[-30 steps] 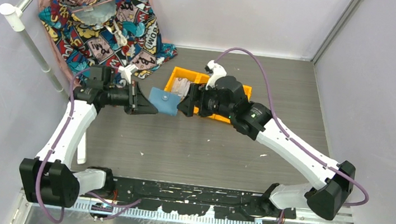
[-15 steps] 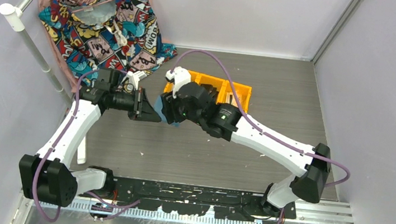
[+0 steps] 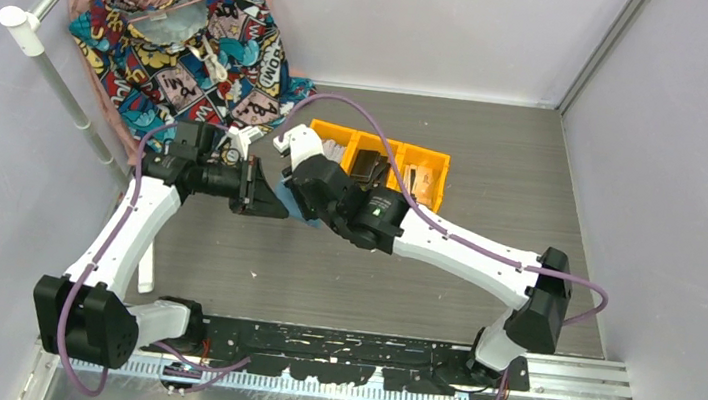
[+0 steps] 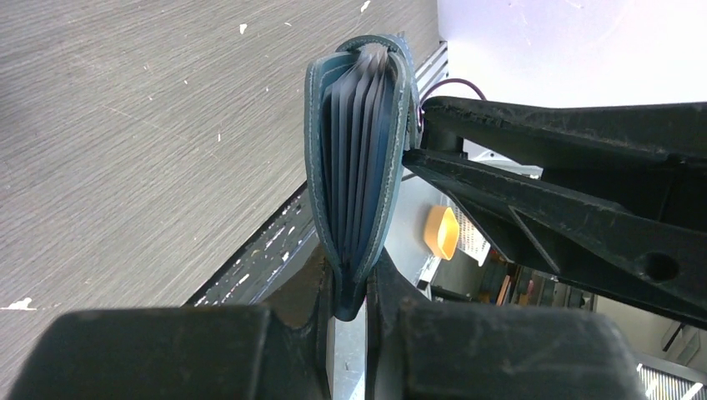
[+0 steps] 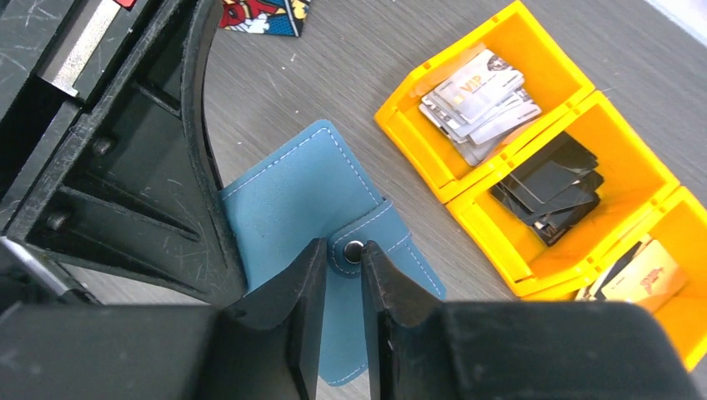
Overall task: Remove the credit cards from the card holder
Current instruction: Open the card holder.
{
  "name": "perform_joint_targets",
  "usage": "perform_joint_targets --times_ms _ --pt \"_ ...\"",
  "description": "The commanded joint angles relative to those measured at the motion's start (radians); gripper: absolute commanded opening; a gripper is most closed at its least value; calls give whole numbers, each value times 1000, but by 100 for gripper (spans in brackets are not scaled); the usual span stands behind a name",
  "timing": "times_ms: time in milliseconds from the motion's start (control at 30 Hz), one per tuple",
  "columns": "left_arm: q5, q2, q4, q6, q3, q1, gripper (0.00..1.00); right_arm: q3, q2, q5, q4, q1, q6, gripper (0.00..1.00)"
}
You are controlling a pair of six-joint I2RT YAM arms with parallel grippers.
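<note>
The blue card holder (image 4: pixel 321 167) hangs above the table, folded shut, its fold pinched low between the jaws of my left gripper (image 4: pixel 350 292). Edge on, several clear plastic sleeves show packed inside it. In the right wrist view the card holder (image 5: pixel 288 196) faces the camera, and my right gripper (image 5: pixel 342 254) has closed to a narrow gap with the snap tab (image 5: pixel 354 248) between its tips. From above, both grippers meet at the card holder (image 3: pixel 285 190): the left gripper (image 3: pixel 267 200) from the left, the right gripper (image 3: pixel 302 194) from the right.
A yellow three-part bin (image 5: pixel 467 190) lies just behind on the table, holding silver cards (image 5: pixel 479 92), black cards (image 5: pixel 546 187) and more at the end. A comic-print garment (image 3: pixel 188 30) hangs on a rail (image 3: pixel 52 75) at the back left.
My right arm has moved a little left at the card holder, and its jaws have narrowed onto the snap tab. The left gripper has kept its hold, almost still.
</note>
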Motion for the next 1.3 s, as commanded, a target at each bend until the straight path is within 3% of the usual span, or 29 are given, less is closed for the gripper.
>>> perform_joint_targets --times_ms 0,167,267,367,667,1000,1033,1100,1133,1167,1267 --pt "54 -6 -4 14 48 -7 0 40 15 157 -11 19 -61 26" --pt "59 -8 -5 10 39 -7 0 33 27 227 8 48 -97 14" --pt "61 -10 -9 14 34 -6 0 29 34 294 27 62 -134 1" --pt "63 -12 -20 26 36 -6 0 22 31 366 49 64 -147 1" --pt "58 -3 -51 63 35 -6 0 -33 -27 385 121 60 -138 1" --pt "60 -7 -84 99 49 -6 0 -66 -86 311 104 24 -79 1" --pt "62 -9 -86 106 50 -6 0 -59 -100 254 87 13 -50 8" --pt "65 -10 -93 128 56 -7 0 -47 -129 103 48 -32 30 48" --pt "68 -10 -100 145 61 -7 0 -50 -147 14 36 -65 73 64" --pt "73 -10 -108 162 68 -6 0 -60 -168 -68 32 -110 114 74" --pt "100 -11 -134 214 87 -6 0 -135 -247 -340 82 -206 223 88"
